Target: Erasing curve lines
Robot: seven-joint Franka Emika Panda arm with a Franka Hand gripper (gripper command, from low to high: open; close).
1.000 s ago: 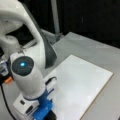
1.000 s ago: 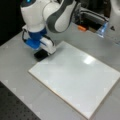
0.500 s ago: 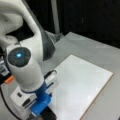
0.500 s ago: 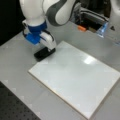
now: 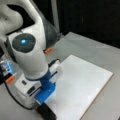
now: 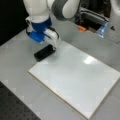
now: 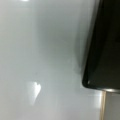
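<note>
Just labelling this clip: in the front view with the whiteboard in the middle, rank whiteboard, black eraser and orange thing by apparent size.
1. Whiteboard
2. Black eraser, under the gripper
3. Orange thing, farther back, so its true size is unsure

A whiteboard [image 6: 75, 77] lay on the table [image 6: 17, 57]; a black eraser [image 6: 44, 53] sat at its far left corner, below the gripper [image 6: 42, 37].

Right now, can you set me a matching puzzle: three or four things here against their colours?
Things:
1. board
2. eraser
3. gripper mount
4. table

Colours:
A. blue
B. grey
C. white
D. black

Pairs: 1-C, 2-D, 3-A, 4-B.

The gripper sits right above the eraser, at the board's corner at a front view's left. No curve lines show on the board.
</note>
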